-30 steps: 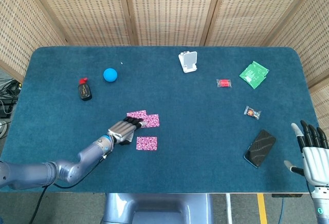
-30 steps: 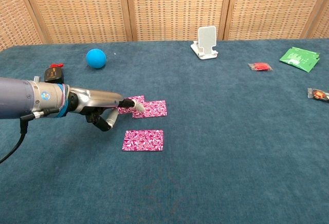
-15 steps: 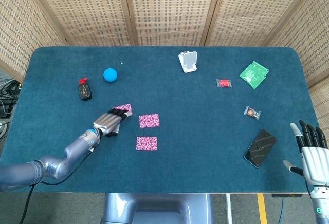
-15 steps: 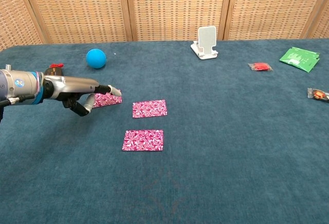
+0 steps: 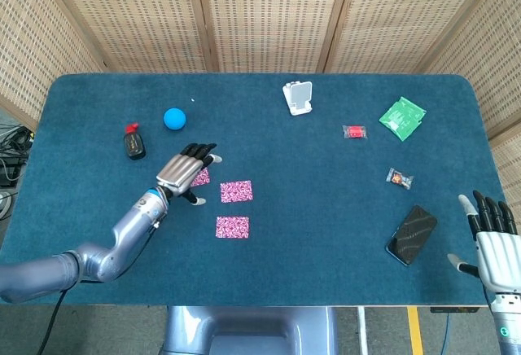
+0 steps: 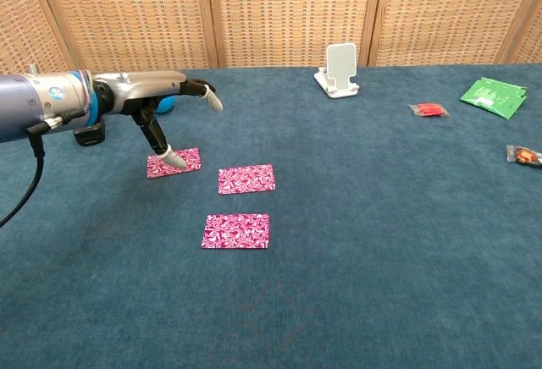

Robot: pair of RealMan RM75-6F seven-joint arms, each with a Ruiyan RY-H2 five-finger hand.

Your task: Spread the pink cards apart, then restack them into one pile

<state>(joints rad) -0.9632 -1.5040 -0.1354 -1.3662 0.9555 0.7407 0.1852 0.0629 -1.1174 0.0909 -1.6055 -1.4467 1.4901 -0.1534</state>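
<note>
Pink cards [image 6: 246,178], thin, light and flat on the felt surface [image 6: 381,242], probably need edge-sliding; left hand [image 6: 161,102] hovers, fingers spread, empty.

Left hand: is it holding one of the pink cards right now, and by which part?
Nothing is held. The left hand is raised with fingers apart above the leftmost pink card, which lies flat on the table.

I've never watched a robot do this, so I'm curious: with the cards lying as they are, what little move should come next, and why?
Probably lower the left hand back onto the left card and slide it toward the middle card. All three cards, with the near card, now lie apart, so spreading looks done and restacking remains. The hand is raised and open above that card.
</note>
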